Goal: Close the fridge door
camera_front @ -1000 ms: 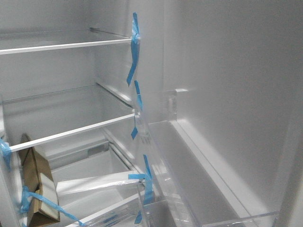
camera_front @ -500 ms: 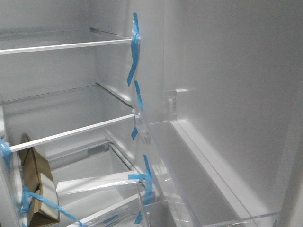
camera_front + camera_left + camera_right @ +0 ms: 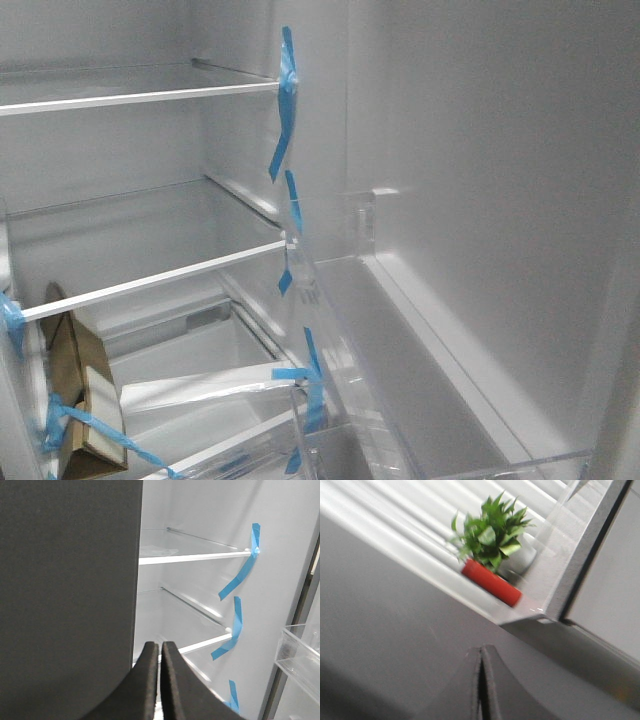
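The fridge door stands open on the right of the front view, showing its white inner lining [image 3: 480, 150] and a clear plastic bin [image 3: 400, 400]. Neither gripper shows in the front view. In the right wrist view the door's matte dark grey outer face [image 3: 385, 630] fills the lower left. My right gripper [image 3: 481, 652] is shut and empty, its tips close against that face. My left gripper [image 3: 160, 647] is shut and empty in front of the open fridge. A corner of a door bin [image 3: 300, 652] shows in the left wrist view.
A plain dark grey panel [image 3: 65, 595] stands just beside my left gripper. Glass shelves [image 3: 150, 95] carry blue tape [image 3: 285, 90], and a cardboard box [image 3: 85, 400] sits low inside. A plant [image 3: 492, 527] in a red pot [image 3: 490, 582] and a pale grey cabinet front [image 3: 610, 580] lie beyond the door.
The door's lining and bin have shifted very slightly in the front view. The shelves and box have not moved.
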Robot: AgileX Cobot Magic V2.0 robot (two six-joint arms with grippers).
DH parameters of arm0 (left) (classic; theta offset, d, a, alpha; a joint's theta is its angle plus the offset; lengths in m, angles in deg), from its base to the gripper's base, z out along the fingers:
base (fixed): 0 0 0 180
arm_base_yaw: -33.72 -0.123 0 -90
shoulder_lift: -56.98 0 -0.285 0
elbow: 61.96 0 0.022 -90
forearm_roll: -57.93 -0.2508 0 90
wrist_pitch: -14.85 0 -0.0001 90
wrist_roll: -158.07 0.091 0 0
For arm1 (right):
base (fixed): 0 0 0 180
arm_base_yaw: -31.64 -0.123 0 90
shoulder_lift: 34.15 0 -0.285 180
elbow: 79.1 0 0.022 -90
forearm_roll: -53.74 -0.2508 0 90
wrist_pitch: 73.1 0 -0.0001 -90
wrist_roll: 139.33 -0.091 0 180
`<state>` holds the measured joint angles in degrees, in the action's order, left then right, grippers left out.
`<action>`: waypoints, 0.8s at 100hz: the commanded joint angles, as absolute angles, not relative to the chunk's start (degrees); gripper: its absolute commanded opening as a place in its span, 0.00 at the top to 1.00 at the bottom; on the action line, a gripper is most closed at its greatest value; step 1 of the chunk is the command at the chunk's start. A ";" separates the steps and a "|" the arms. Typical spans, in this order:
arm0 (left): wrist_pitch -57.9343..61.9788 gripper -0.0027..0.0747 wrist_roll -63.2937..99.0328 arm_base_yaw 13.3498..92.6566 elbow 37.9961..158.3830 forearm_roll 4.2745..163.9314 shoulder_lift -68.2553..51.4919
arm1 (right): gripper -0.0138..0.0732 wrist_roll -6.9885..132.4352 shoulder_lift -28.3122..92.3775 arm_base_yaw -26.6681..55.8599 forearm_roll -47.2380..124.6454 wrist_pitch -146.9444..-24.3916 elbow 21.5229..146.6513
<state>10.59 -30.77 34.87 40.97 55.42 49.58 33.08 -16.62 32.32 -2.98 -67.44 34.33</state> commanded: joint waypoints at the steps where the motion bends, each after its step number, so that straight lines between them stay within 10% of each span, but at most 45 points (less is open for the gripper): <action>1: 15.34 0.99 -30.88 35.08 38.67 55.78 50.87 | 0.92 33.20 -10.89 32.72 -9.90 -63.42 39.50; 80: 15.34 0.99 -30.88 35.08 38.67 55.78 50.87 | 0.92 30.68 3.31 32.72 -24.50 -84.45 50.38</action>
<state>10.59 -30.77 34.87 40.97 55.42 49.58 31.17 2.47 32.45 -24.12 -81.34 48.19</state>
